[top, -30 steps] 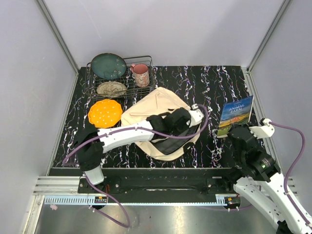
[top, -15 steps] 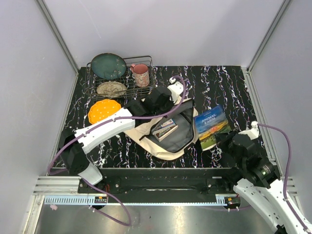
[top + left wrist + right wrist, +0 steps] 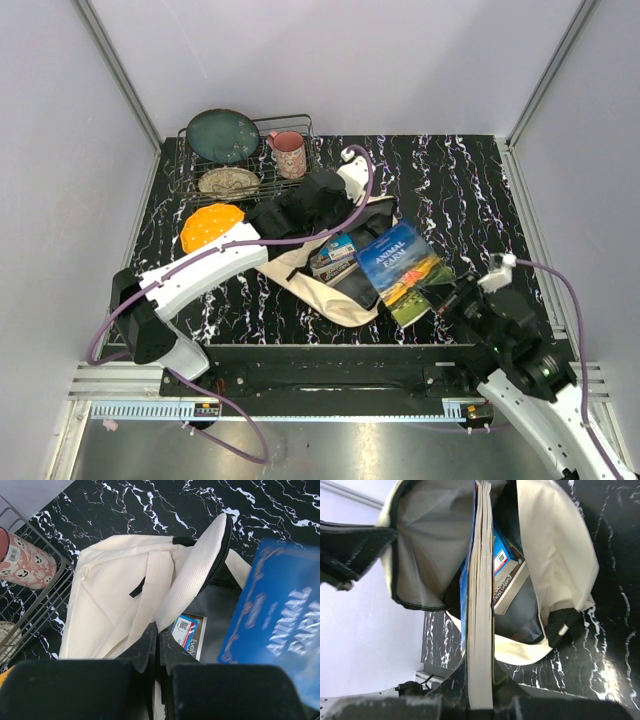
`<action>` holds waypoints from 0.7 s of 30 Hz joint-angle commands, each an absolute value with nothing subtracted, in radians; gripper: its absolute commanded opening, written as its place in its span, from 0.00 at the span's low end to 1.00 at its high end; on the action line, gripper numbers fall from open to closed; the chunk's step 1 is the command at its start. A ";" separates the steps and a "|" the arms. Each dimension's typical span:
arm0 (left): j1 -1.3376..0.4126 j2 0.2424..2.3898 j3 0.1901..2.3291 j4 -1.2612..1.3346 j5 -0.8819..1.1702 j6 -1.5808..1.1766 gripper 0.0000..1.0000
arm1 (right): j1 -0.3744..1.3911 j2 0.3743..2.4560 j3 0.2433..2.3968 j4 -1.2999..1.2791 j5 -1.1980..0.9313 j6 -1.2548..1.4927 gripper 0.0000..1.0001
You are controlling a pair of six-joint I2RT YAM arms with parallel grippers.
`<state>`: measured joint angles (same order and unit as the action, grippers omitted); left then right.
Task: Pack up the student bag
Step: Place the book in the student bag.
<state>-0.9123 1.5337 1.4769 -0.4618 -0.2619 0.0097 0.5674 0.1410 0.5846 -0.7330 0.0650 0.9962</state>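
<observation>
Two arms are working one bag. Far left on the black marbled table (image 3: 470,180) is an orange plate (image 3: 214,231). Behind it a wire rack (image 3: 310,165) holds a teal plate (image 3: 222,135), a speckled bowl (image 3: 229,181) and a pink mug (image 3: 289,153). The mug has smiley faces and a barcode sticker, too small to read.

The left gripper (image 3: 156,635) has its fingers pressed together, pinching the cream fabric at the rim of the student bag (image 3: 335,295) and lifting the mouth open. The bag lies mid-table, just right of the rack, opening towards the right arm, dark lining showing.

Handling guess: soft canvas, light, no stiffness, so it collapses if the rim is let go. It is not fragile and not slippery. Best hold is the hemmed rim or a strap, lifted high so the mouth gapes.

A small book (image 3: 335,255) is already inside. It has a code label and letters reading "Eve...", with the rest hidden.

Right of that, a blue book (image 3: 405,265) reads "ANIMAL FARM" in pale capitals over a landscape picture. It is tilted, with its leading edge over the bag mouth.

The right gripper (image 3: 447,298) clamps the book's near edge, jaws narrow around the page block. From its wrist camera the book is edge-on and aimed into the opening. It is stiff enough to slide in, but its corner may snag the lining.
</observation>
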 commanded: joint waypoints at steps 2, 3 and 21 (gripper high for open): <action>-0.920 1.445 1.563 -0.310 -0.268 0.003 0.00 | 0.569 0.247 0.490 -0.372 -0.132 1.058 0.00; -0.922 1.437 1.562 -0.307 -0.267 -0.024 0.00 | 0.568 0.265 0.444 -0.323 -0.141 1.072 0.00; -0.971 1.367 1.442 -0.267 -0.207 -0.044 0.00 | 0.569 0.612 0.235 0.350 -0.198 1.200 0.00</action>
